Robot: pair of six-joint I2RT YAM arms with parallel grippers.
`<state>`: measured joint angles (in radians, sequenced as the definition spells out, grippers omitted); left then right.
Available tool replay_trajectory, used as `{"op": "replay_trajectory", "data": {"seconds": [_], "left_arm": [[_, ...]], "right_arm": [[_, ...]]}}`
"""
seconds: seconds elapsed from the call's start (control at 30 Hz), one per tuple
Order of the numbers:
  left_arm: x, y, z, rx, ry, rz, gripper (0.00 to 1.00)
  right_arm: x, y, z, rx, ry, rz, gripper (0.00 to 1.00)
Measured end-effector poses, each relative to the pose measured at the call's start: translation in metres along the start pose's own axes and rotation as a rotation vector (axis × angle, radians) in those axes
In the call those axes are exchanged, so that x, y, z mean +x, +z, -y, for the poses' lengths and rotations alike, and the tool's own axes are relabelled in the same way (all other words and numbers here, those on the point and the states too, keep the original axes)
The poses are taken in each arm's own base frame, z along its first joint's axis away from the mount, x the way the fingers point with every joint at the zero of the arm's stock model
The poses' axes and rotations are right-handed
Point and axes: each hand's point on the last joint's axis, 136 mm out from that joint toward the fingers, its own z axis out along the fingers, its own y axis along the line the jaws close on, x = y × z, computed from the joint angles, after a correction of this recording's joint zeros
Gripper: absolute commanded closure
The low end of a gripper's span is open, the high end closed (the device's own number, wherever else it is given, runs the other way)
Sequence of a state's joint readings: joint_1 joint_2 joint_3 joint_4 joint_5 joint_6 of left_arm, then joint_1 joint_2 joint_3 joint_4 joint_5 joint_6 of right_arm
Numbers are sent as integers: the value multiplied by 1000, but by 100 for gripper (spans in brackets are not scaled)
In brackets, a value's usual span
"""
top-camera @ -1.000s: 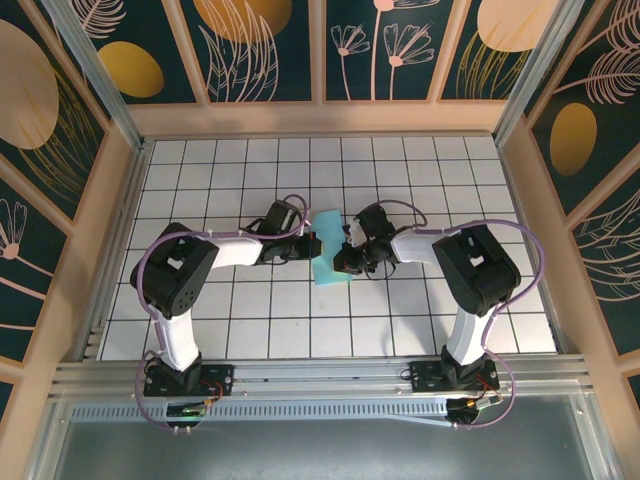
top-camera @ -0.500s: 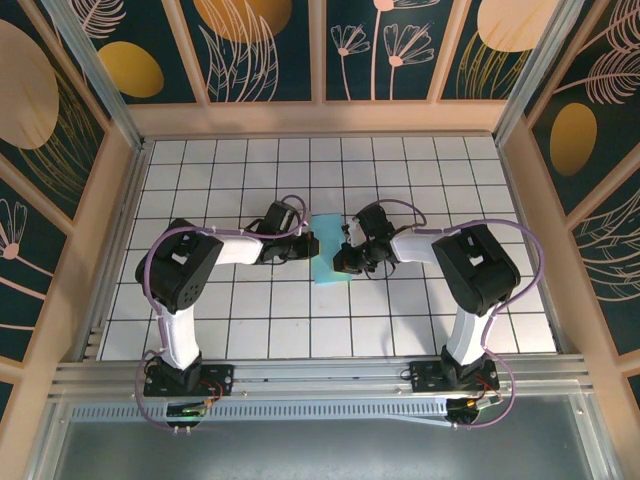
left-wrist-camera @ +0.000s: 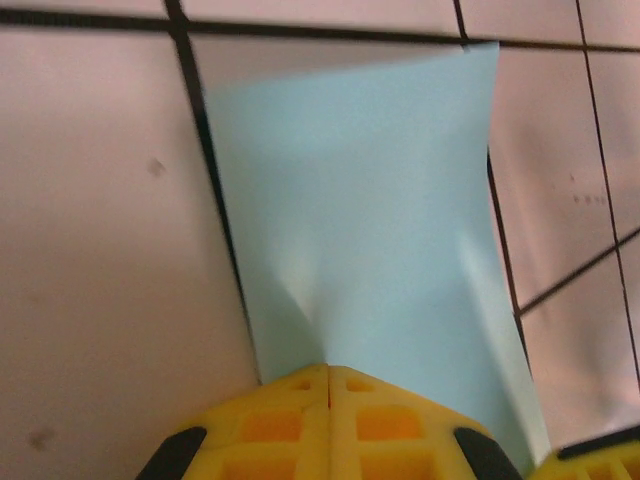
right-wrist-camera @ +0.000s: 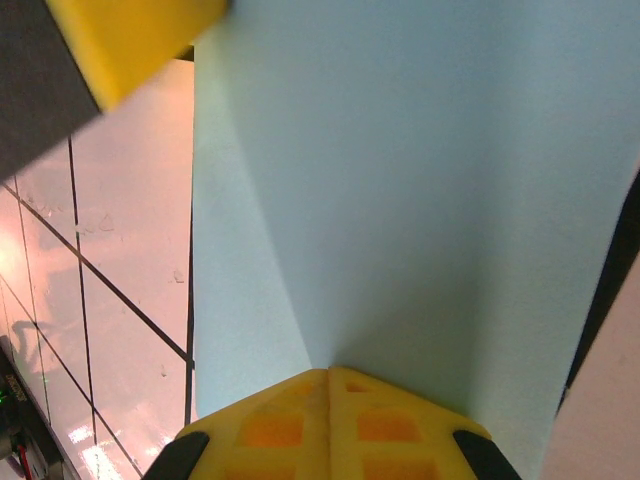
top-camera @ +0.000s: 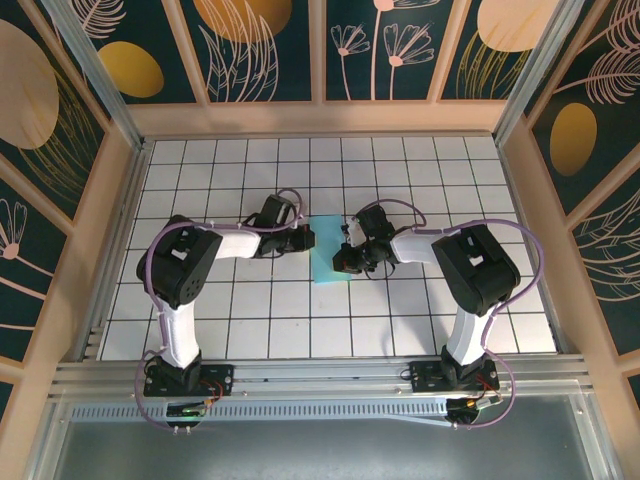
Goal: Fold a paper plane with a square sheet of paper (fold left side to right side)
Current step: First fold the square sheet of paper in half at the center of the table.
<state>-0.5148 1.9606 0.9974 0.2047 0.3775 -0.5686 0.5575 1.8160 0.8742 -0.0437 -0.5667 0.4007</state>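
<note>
From above: two arms reach inward over the white-tiled table and meet at its middle; the left pincer sits at the left edge of the light-blue paper, the right pincer at its right edge; the paper lies between them near the table's centre, taller than it is wide, well apart from the patterned walls.

Left wrist: the left pincer has its yellow tips pressed together with no gap, sliding left over the paper without holding it; the sheet spreads away from the tips across the table, with soft ridges fanning out from the tips; its far corners rest near a dark grid line.

Right wrist: the right pincer likewise has its yellow tips closed tight on the edge of the paper; a shaded crease runs from the pinch up across the sheet; a yellow finger juts in at the upper left corner, just at the paper's far edge; the table shows on the left, glossy, its grid lines running slantwise.
</note>
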Motion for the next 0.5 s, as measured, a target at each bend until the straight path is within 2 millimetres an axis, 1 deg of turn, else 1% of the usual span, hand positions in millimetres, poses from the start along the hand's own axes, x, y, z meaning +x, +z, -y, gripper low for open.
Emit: {"op": "replay_trajectory", "data": {"seconds": [0.23,0.4,0.5], "left_arm": [[-18,4,-8,-7,-1,9,96],[-42,6,-22,-24,-11,46,96],[-51,7,-26,-27,-15,55,96]], "right_arm": [[-1,0,0,-4,-5,9,100],[-1,1,0,-5,-6,10,100],[-1,1,0,-9,-8,11,100]]}}
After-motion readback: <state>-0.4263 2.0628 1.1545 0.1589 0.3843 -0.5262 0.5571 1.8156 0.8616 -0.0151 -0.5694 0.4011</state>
